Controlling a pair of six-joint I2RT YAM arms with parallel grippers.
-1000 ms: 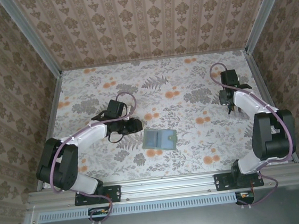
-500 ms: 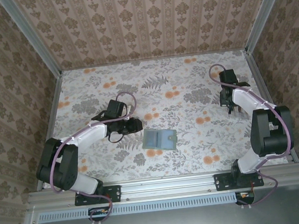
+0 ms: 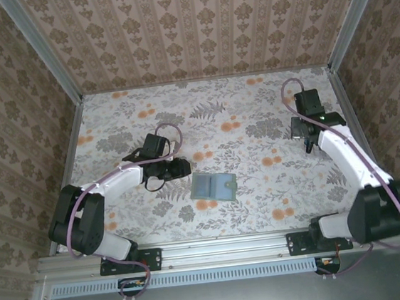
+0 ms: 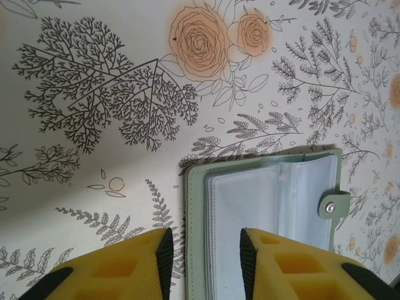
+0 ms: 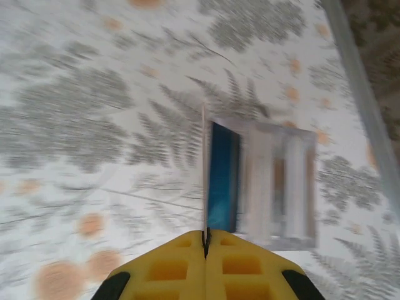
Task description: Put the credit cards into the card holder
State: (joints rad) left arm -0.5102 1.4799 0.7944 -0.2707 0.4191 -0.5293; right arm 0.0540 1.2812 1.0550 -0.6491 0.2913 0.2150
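1. Lift on my right side: the arm has straightened and risen over the far right of the table (image 3: 239,110). My right gripper (image 5: 205,240) has just pressed shut on one credit card (image 5: 204,169), held edge-on. The first pick looks done; the carry across remains.
2. The card holder (image 4: 269,200) lies open near the table's middle, well apart from that card, its clear sleeves apparently empty. My left gripper (image 4: 203,244) has its fingers spread, straddling the holder's left edge.
3. The remaining credit cards (image 5: 275,187) lie on the table below the right gripper.

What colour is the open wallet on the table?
Pale green, with see-through pockets inside. The card holder shows best in the left wrist view.
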